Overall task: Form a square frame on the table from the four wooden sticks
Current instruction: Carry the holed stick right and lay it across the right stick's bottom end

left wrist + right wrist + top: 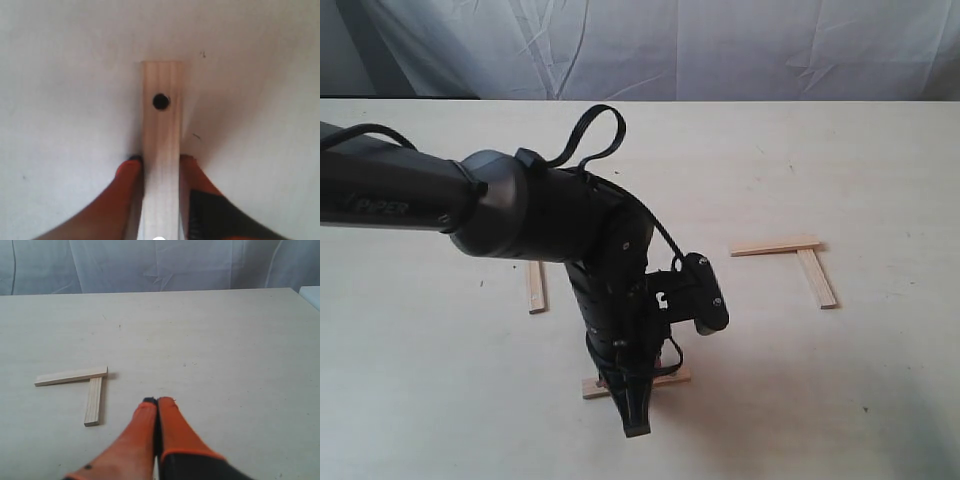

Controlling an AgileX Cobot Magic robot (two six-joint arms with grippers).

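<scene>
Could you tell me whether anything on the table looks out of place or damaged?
Nothing looks damaged. Only two sticks meet as a corner; a third stick lies alone, apart from them, and the left gripper clamps the fourth stick.

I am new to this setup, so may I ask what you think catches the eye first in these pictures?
The big black arm fills the exterior view, and its left gripper is shut on a wooden stick with a dark dot, near the front of the table. To the right, two sticks meet in an L, and a lone stick lies on the left. The right gripper is shut and empty.
</scene>
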